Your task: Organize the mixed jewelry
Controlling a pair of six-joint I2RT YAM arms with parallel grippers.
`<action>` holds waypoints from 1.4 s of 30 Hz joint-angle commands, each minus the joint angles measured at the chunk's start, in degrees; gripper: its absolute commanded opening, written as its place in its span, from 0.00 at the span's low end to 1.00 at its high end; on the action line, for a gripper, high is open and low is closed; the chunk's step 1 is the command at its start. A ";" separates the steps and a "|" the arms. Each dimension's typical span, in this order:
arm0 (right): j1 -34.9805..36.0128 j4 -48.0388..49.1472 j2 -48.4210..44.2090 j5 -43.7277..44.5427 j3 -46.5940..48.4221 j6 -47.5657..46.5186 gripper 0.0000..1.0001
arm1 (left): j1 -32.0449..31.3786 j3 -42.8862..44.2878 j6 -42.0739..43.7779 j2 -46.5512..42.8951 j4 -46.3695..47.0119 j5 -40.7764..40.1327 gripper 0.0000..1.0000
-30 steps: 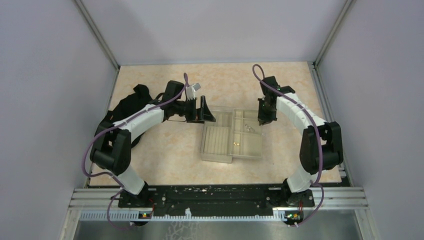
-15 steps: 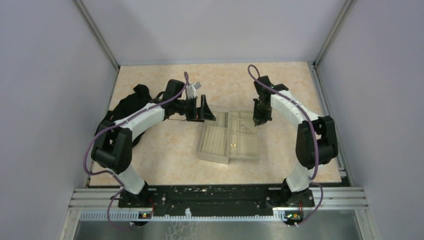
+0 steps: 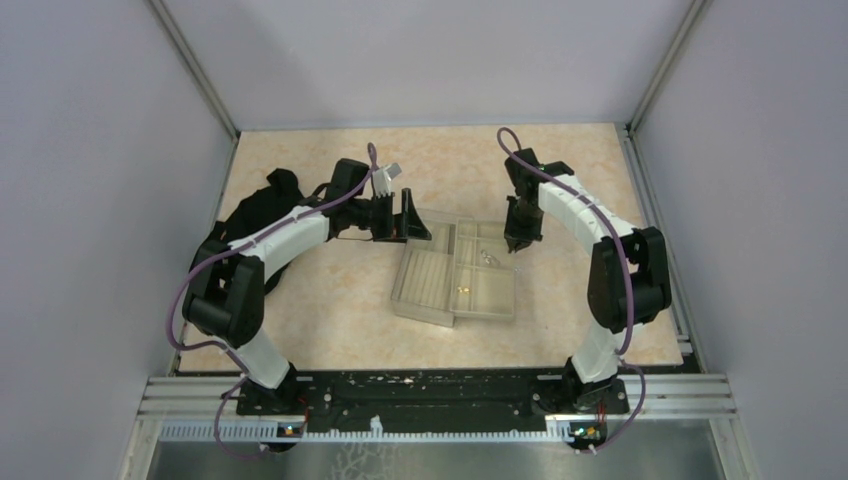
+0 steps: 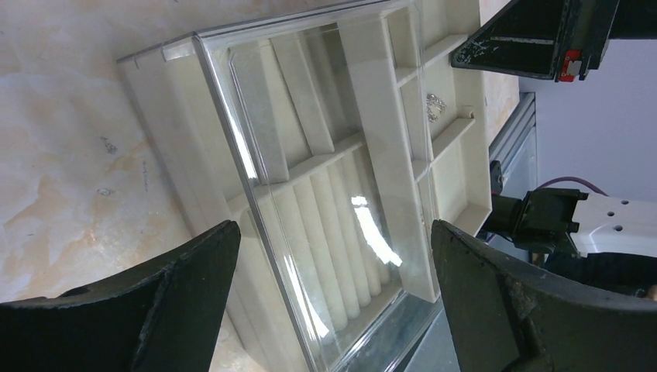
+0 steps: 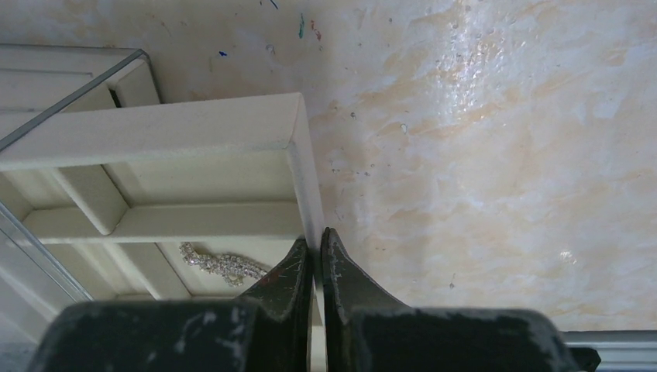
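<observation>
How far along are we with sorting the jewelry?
Done: a silver piece and a gold piece lie in compartments of the tray. In hand: no jewelry; the right hand is shut on the tray's side wall, the left hand hangs open by the clear box. Left: unclear; no loose pieces show outside the tray.

I'm looking at 2 arms, the left arm [image 3: 290, 235] and the right arm [image 3: 582, 215]: white shells over the links, chunky black joint housings. A thin purple cable [image 3: 178, 300] runs along each. The right gripper [image 5: 316, 236] has black fingers [image 5: 283, 275], scuffed pale at the edges.
</observation>
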 commanded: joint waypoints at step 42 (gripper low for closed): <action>-0.14 -1.64 -11.70 -0.36 -7.45 4.98 0.00 | 0.03 1.77 -1.27 -0.08 1.16 -3.18 0.99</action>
